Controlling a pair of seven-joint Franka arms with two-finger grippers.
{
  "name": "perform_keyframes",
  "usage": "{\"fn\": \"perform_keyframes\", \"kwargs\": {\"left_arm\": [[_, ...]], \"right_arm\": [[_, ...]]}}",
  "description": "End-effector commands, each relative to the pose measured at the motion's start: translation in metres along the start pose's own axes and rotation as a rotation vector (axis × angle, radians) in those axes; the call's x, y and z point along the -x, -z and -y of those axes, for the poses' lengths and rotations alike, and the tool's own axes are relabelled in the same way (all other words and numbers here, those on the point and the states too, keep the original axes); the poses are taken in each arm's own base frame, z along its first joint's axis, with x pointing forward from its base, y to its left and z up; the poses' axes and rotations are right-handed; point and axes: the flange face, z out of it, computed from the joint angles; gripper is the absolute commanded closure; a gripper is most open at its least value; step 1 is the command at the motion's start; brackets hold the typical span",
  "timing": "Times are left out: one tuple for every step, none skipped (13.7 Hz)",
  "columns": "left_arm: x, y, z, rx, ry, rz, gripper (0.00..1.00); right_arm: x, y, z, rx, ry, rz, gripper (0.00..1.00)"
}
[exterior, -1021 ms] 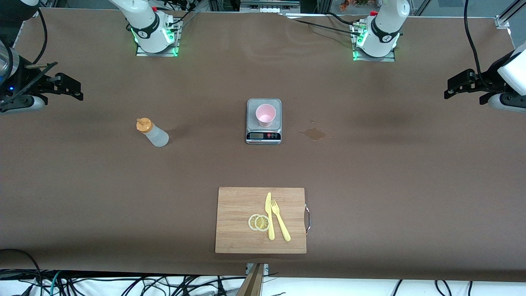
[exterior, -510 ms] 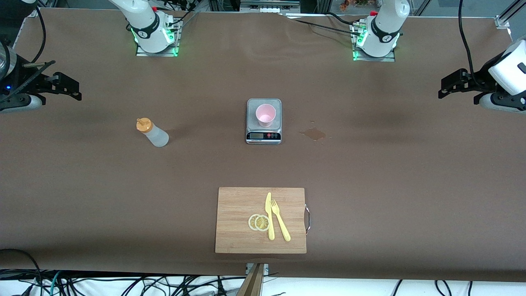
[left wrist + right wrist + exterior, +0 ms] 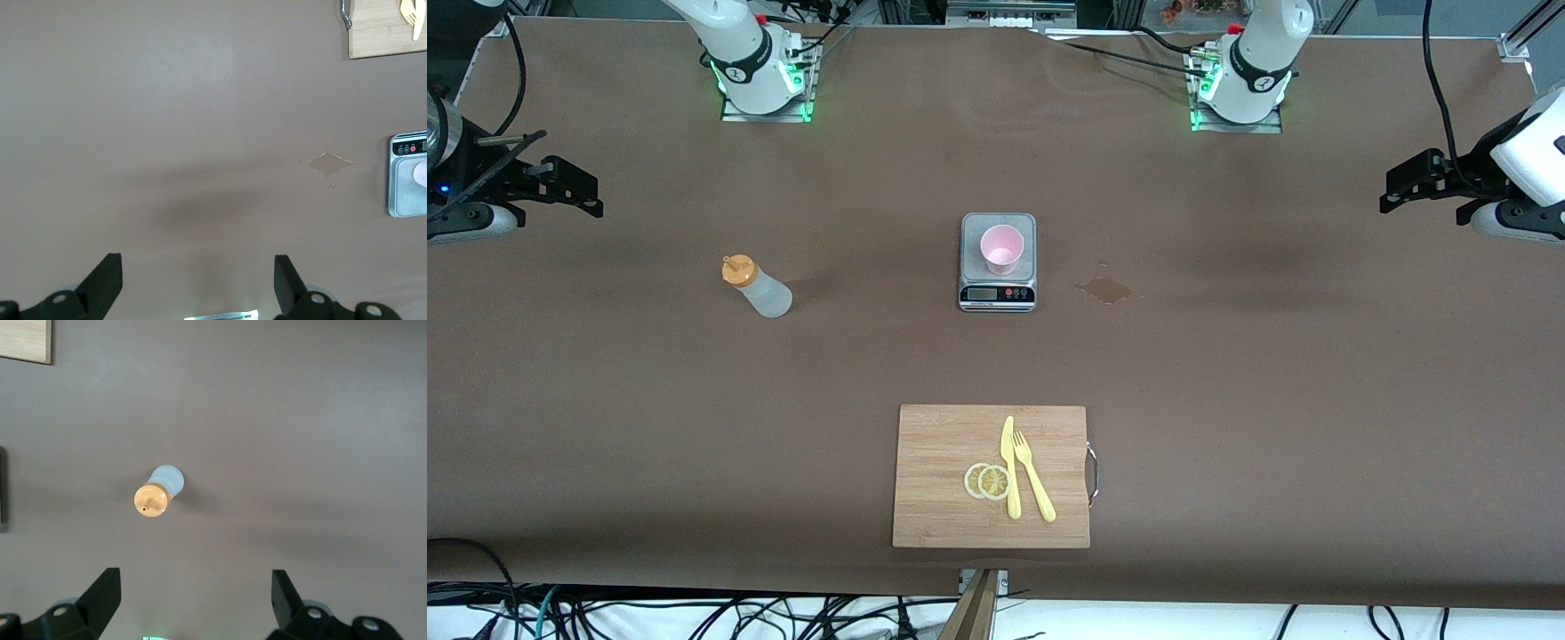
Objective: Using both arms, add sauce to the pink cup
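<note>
A brown mat covers the table, cables trailing along its near edge; a wet stain marks it beside the scale, toward the left arm's end. The pink cup stands on the scale; the sauce stands upright toward the right arm's end. The right wrist view looks straight down on the sauce's orange cap; the left wrist view shows the stain and the scale's edge. Nearer the camera a cutting board carries lemon slices, a knife and a fork. The left gripper and the right gripper hang spread and empty over the table's ends.
</note>
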Motion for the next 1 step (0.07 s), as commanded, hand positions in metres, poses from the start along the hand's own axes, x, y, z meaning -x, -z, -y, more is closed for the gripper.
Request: {"fn": "perform_keyframes", "kwargs": {"left_arm": [[0.0080,0.0054,-0.0022,-0.009,0.000,-0.001,0.00]], "right_arm": [[-0.0009,0.0070,0.0009,0.003,-0.009,-0.009,0.00]]}}
